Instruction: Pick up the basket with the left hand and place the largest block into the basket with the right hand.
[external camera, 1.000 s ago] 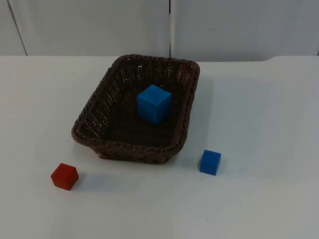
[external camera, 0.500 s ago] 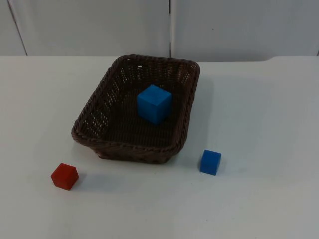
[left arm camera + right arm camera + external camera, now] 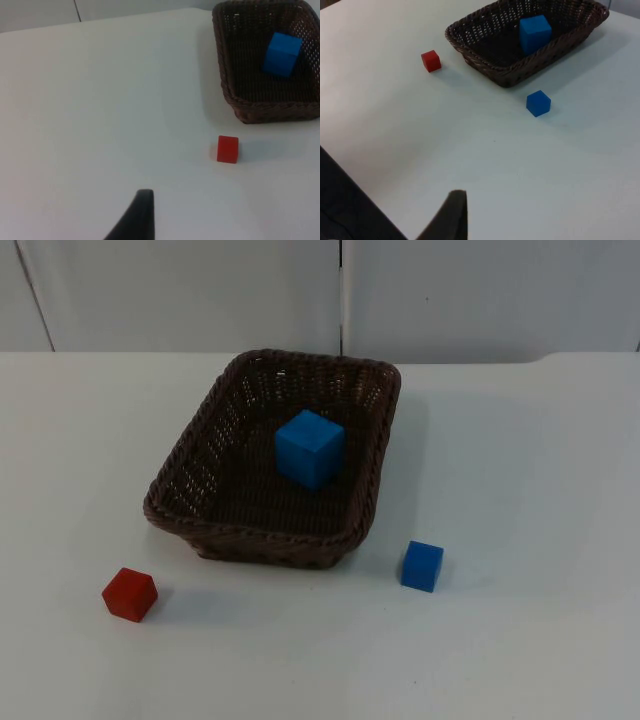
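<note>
Looks basically done: big blue block [image 3: 309,447] sits inside the basket [image 3: 178,508] on the table; left gripper [image 3: 137,215] and right gripper [image 3: 447,215] hang well back, can't tell their jaws; only pulling away remains, I'd guess.

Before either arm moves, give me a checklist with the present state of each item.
1. Large blue block inside basket: ok.
2. Basket resting flat on the table: ok.
3. Small blue block outside the basket, apart from its rim: ok.
4. Red block outside the basket, on the table: ok.
5. Left gripper and right gripper free of all objects: ok.
6. Fingers open or shut: cannot tell.
</note>
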{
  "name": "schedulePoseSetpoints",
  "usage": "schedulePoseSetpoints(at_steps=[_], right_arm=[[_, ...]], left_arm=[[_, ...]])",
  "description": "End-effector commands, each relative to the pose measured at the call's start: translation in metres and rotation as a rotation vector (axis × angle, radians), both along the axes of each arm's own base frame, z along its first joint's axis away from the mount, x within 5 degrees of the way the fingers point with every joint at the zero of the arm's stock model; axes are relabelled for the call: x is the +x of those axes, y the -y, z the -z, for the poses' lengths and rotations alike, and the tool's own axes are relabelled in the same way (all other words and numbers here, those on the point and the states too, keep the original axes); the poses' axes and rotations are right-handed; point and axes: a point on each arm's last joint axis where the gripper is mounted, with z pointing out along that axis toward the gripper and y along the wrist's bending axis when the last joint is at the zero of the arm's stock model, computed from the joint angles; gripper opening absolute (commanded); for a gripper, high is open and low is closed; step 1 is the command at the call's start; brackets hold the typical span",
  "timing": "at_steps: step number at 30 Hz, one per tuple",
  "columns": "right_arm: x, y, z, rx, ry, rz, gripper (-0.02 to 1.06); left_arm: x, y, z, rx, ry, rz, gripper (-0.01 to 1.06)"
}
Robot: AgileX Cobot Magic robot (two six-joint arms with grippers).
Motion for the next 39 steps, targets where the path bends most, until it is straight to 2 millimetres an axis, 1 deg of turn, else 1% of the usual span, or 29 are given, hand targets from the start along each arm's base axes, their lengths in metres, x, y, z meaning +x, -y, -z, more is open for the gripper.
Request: schedulePoseSetpoints(at_steps=[1,29,35,39], right_arm=[[0.0,0.0006,-0.001,-0.002,0.017,0.001,1.05],[-0.0002,0.0003,-0.001,0.001,0.014,-0.001,1.05],[-0.0003,0.0002,-0.001,0.002,0.013,0.0,1.05],[-0.0003,0.0002,-0.001,0.002,0.013,0.0,1.05]], left_arm=[[0.0003,0.0003,0.0004,-0.011,0.009,-0.003,1.05],[0.0004,0.0003,0.0004,-0.011,0.009,-0.005,1.05],[0.0008,0.0007,0.0004,-0.011,0.009,-0.076,1.05],[0.0009,0.0007,0.0004,-0.011,0.009,-0.087,1.05]])
